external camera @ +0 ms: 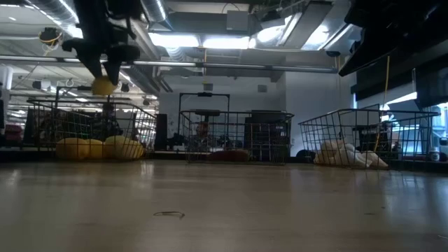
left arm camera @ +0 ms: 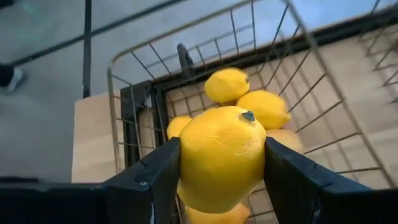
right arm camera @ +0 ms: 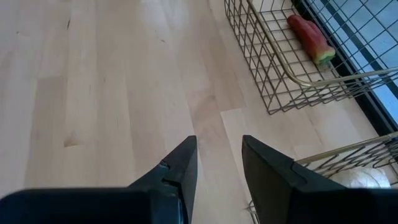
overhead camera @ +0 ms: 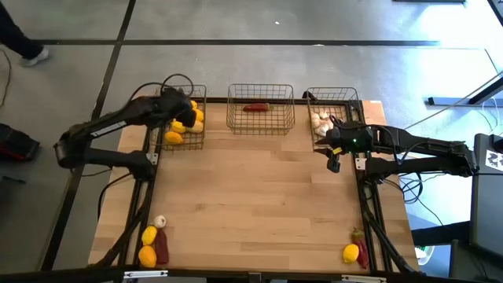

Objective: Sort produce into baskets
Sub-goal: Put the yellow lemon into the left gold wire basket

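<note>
While the high view hides the load under the arm, the left wrist view shows the left gripper [left arm camera: 222, 163] clamped on a lemon [left arm camera: 221, 155], hanging above the lemons already lying in the left basket [overhead camera: 182, 118]. From table height the fruit shows raised over that basket's rim. Beside the right basket [overhead camera: 334, 110] of garlic [overhead camera: 321, 122], the right gripper [right arm camera: 219, 163] hovers over bare table [overhead camera: 259, 189], fingers narrowly parted and empty. One chili [overhead camera: 256, 108] lies in the middle basket [overhead camera: 261, 108].
</note>
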